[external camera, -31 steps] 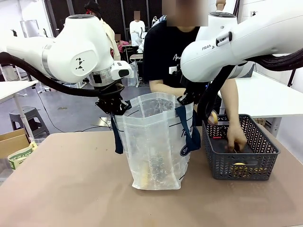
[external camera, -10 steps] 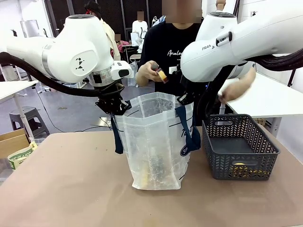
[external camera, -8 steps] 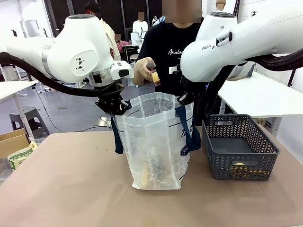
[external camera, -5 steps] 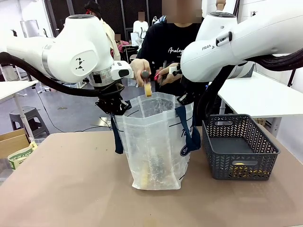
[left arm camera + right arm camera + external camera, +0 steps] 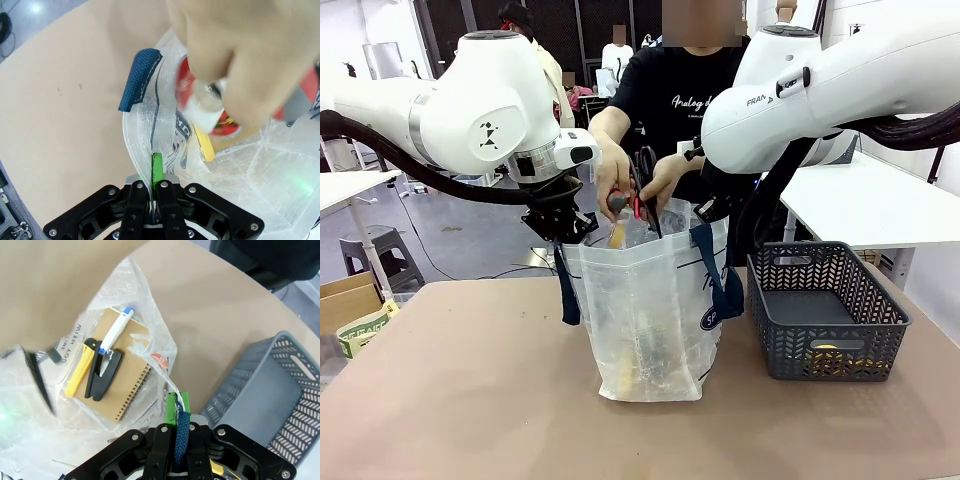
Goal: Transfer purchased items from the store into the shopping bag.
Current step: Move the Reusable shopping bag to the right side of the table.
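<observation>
Shopping bag (image 5: 650, 300) rim pinched by left claw (image 5: 154, 172) and right claw (image 5: 176, 412); from right wrist, kraft notebook (image 5: 131, 381) inside

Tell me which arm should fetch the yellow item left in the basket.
Right, probably: the right jaws clamp the shopping bag beside the basket, though they must release first; the left jaws clamp its far rim.

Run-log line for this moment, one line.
left hand: shut on shopping bag rim | right hand: shut on shopping bag rim | person's hands: items at bag mouth | basket: yellow item inside
</observation>
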You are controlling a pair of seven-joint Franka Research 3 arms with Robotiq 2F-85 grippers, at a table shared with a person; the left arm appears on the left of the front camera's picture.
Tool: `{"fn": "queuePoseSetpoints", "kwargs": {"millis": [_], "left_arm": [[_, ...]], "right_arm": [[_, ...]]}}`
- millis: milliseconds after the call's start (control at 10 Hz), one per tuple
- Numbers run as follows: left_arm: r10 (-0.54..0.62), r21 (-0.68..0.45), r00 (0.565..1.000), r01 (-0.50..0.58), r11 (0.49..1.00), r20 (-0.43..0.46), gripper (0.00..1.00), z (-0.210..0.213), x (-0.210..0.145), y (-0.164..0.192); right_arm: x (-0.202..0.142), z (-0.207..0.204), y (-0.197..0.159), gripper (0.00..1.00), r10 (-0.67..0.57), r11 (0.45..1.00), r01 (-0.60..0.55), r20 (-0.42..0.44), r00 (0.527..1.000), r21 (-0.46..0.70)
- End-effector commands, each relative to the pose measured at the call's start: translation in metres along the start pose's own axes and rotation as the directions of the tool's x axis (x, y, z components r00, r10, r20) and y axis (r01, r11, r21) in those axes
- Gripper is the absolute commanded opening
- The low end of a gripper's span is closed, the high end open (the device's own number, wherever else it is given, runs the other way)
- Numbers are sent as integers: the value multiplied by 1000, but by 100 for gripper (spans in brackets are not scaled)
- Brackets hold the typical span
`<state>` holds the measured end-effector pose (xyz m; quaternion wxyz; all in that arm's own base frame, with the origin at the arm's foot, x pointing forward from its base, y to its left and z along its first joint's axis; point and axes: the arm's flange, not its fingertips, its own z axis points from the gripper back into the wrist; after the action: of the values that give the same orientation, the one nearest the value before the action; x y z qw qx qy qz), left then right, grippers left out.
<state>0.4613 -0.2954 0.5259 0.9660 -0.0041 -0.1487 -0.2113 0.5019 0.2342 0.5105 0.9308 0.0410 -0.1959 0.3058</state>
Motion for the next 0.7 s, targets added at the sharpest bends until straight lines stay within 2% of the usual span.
{"fn": "queuePoseSetpoints", "kwargs": {"millis": [0,600], "left_arm": [[2,1,1000,-2,1000,0,0,0,0,1],[2,1,1000,-2,1000,0,0,0,0,1]], "right_arm": [[-1,-1,-1,0,-2,1000,2,-1,1000,0],[-1,-1,-1,0,-2,1000,2,-1,1000,0]]}}
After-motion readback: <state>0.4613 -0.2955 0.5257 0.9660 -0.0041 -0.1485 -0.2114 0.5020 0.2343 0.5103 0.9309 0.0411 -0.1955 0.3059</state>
